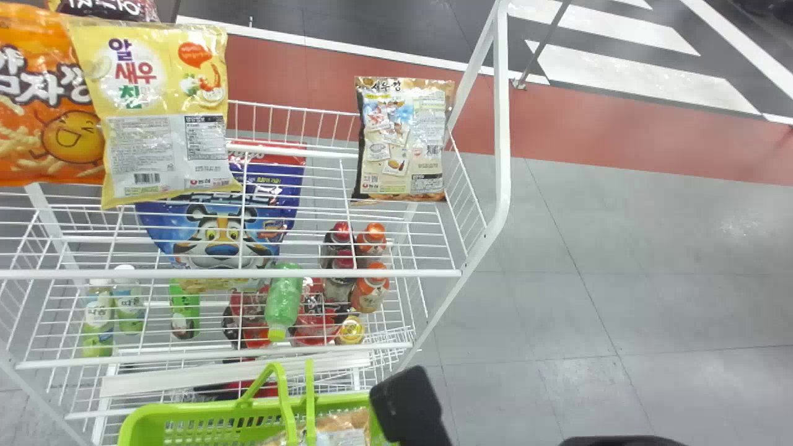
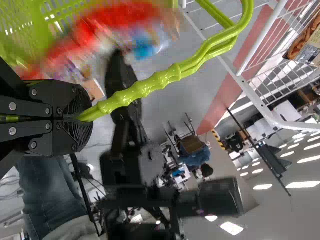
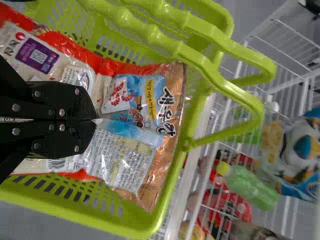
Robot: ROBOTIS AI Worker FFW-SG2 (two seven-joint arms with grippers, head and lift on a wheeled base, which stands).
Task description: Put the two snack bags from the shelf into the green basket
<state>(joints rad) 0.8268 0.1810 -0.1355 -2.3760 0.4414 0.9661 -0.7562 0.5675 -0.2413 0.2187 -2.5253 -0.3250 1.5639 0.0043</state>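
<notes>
Left gripper (image 2: 82, 118) closed on handle (image 2: 145, 88), frame left. Right gripper (image 3: 95, 120) pinches snack bag (image 3: 127, 165), apparently inside green basket (image 3: 100, 223); settle low before opening.

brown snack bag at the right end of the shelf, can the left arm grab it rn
Probably not: the left claw is shut on the basket handle; taking the snack bag likely means letting go first.

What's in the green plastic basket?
In the green plastic basket is a shiny, copper-edged snack bag with red shrimp pictures, plus some shiny red wrapping. Whatever lies underneath is covered, so I can't tell.
</notes>
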